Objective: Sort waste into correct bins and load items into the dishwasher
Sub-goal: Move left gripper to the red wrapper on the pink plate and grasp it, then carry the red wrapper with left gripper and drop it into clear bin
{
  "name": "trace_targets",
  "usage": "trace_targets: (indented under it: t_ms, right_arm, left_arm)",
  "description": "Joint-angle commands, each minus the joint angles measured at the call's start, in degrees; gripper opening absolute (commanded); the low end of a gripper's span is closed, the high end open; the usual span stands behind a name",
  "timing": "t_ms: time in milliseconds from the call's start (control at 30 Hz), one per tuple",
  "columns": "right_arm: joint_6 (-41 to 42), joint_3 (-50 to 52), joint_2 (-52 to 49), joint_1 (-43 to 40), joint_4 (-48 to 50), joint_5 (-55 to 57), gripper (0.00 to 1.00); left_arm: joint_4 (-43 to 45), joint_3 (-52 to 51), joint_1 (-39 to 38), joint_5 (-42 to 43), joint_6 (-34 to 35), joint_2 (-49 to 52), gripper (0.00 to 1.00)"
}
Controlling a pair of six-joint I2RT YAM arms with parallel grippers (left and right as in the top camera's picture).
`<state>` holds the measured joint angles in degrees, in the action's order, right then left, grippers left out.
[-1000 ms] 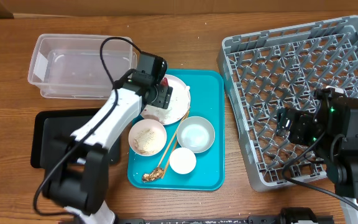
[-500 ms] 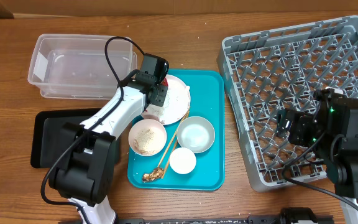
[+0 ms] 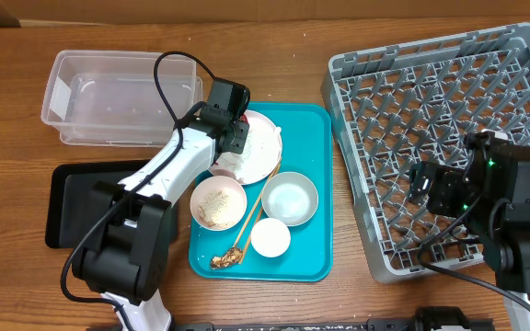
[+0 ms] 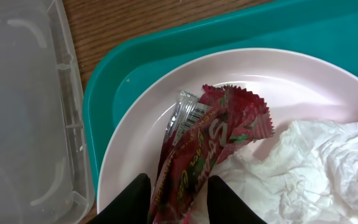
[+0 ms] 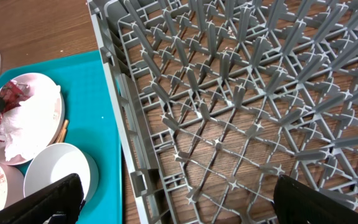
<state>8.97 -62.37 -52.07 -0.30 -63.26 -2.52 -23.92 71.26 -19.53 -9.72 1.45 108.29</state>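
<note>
My left gripper [image 4: 179, 200] is closing on a red candy wrapper [image 4: 211, 142], whose lower end sits between the black fingers. The wrapper lies on a pale pink plate [image 4: 143, 130] beside a crumpled white napkin [image 4: 306, 168]. From overhead, the left gripper [image 3: 238, 138] is over the plate [image 3: 267, 138] at the back of the teal tray [image 3: 309, 253]. The grey dishwasher rack [image 3: 449, 110] stands to the right. My right gripper [image 5: 176, 202] hangs open above the rack [image 5: 241, 93] with nothing between its fingers.
On the tray stand a bowl with crumbs [image 3: 218, 202], an empty bowl [image 3: 289, 198], a small white cup [image 3: 270, 238] and a dirty spoon with chopsticks [image 3: 236, 248]. A clear plastic bin [image 3: 118, 97] is at back left, a black bin [image 3: 72, 202] below it.
The left gripper has partly closed from open around the red wrapper on the plate. The right arm has not moved.
</note>
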Motion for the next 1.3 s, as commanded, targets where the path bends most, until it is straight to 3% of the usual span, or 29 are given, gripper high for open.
trace_targets:
  t_ms: [0,467,867,1000,1267]
  right_arm:
    - [-0.4,-1.8,0.5,0.2,-0.1,0.5,1.00]
    - [-0.4,-1.8,0.5,0.2,-0.1,0.5,1.00]
    - [-0.4,-1.8,0.5,0.2,-0.1,0.5,1.00]
    - [-0.4,-1.8,0.5,0.2,-0.3,0.5,1.00]
    - [-0.4,-1.8,0.5,0.2,-0.3,0.5,1.00]
  left_arm:
    - [0.8,1.0,-0.4,-0.7,-0.2,1.1,0.33]
    - [3.0,0.9,-0.4,0.7,0.3,1.1,0.25]
    - [3.0,0.8,-0.4,2.6,0.3,2.8,0.26]
    - [2.8,0.9,-0.4,2.7,0.2,3.5,0.04]
    - [-0.9,6.6,-0.3,-6.7,0.2,-2.4,0.04]
